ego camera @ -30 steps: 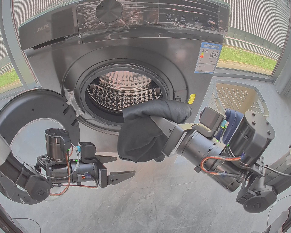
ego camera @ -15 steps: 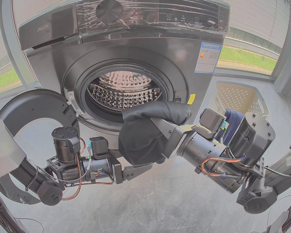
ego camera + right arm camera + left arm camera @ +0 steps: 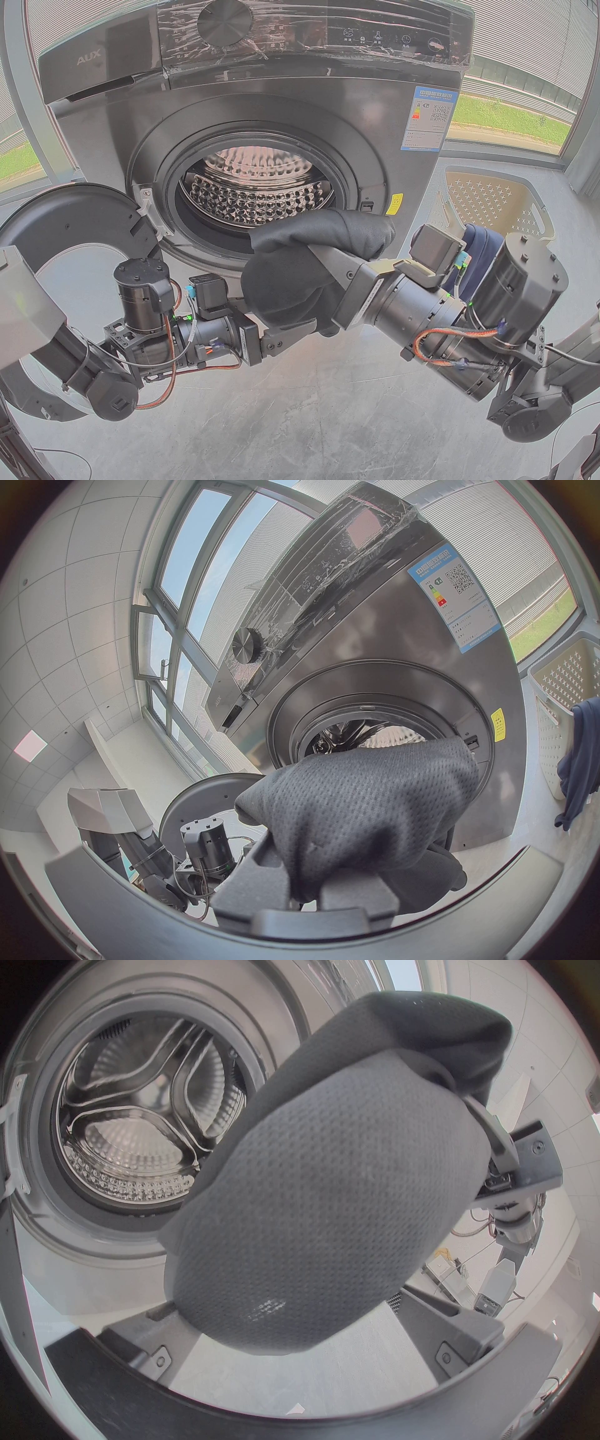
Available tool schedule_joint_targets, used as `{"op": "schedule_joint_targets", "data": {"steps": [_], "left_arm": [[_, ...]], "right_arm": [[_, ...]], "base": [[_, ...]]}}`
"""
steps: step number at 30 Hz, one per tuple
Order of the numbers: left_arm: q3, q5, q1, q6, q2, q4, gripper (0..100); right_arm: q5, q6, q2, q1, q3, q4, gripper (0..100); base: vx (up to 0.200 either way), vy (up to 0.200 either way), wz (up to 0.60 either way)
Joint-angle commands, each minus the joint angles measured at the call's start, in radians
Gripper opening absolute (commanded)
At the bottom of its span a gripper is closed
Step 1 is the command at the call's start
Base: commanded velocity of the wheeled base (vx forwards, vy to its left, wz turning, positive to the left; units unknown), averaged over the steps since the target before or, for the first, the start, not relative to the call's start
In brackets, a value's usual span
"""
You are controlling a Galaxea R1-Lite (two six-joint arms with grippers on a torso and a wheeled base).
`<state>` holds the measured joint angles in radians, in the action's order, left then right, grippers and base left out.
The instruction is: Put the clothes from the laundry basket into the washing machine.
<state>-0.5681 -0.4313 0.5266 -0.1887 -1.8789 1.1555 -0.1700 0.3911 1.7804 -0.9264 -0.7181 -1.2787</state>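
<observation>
Right hand [image 3: 322,253] clamps black garment [image 3: 284,281]; washer drum [image 3: 256,187] just beyond it. Left hand [image 3: 281,322] open below, fingers straddling the cloth's hanging end.

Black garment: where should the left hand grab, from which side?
The sagging lower bulge of the black garment, from below, robot's left: the right hand pinches the top fold, so the bulk hangs free between the left hand's open fingers.

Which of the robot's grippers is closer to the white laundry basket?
Right. The right gripper, clamped on the black garment before the washing machine opening, is on the laundry basket's side. The left gripper, open around the garment's lower end, is farther from it.
</observation>
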Motion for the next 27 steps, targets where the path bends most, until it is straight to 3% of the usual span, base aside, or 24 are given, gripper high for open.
{"op": "schedule_joint_targets", "data": {"steps": [1,4,5,13,20,25,26,27], "left_arm": [[-0.009,0.009,0.003,-0.003,-0.005,0.013,100],[-0.003,0.009,0.007,-0.001,-0.006,0.016,100],[0.001,0.009,0.009,0.002,-0.006,0.018,0],[0.053,0.014,0.052,0.005,0.029,0.069,0],[0.154,0.017,0.124,0.0,0.049,0.219,0],[0.186,0.016,0.131,-0.003,0.063,0.299,0],[0.185,0.016,0.13,-0.006,0.072,0.312,0],[0.182,0.016,0.13,-0.011,0.077,0.319,0]], "right_arm": [[0.0,0.0,-0.001,-0.003,0.0,-0.001,0],[0.0,0.0,-0.001,-0.002,0.002,-0.001,0],[0.0,0.0,-0.001,-0.002,0.002,-0.001,0],[0.001,-0.003,-0.001,-0.002,0.012,0.001,0],[0.003,-0.006,-0.003,-0.002,0.051,-0.002,0],[0.007,-0.008,-0.001,-0.002,0.071,-0.027,0],[0.014,-0.008,-0.001,0.0,0.08,-0.025,100],[0.015,-0.008,-0.003,0.0,0.092,-0.017,100]], "base": [[0.0,0.0,0.0],[0.0,0.0,0.0],[0.0,0.0,0.0],[0.0,0.0,0.0],[0.0,0.0,0.0],[0.0,0.0,0.0],[0.0,0.0,0.0],[0.0,0.0,0.0]]}}
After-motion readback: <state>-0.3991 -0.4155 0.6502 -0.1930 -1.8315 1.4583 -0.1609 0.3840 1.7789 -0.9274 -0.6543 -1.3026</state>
